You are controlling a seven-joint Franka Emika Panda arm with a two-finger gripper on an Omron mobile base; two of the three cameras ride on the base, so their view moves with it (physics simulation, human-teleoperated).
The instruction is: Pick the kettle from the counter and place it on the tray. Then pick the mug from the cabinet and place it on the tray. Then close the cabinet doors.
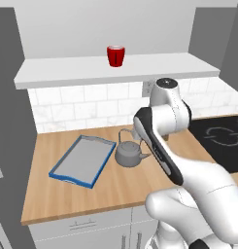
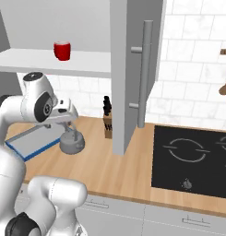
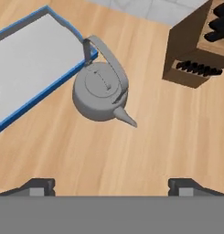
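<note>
The grey kettle stands upright on the wooden counter, spout towards me in the hand view, its arched handle up. It sits just beside the blue-rimmed tray, close to the rim. My gripper hovers above the kettle, open, fingertips far apart and holding nothing. In the right base view the gripper hangs just over the kettle. The red mug stands on the cabinet shelf. The kettle and the tray lie left of my arm.
A wooden knife block stands on the counter right of the kettle. An open cabinet door with its bar handle juts out over the counter. A black stove top lies to the right.
</note>
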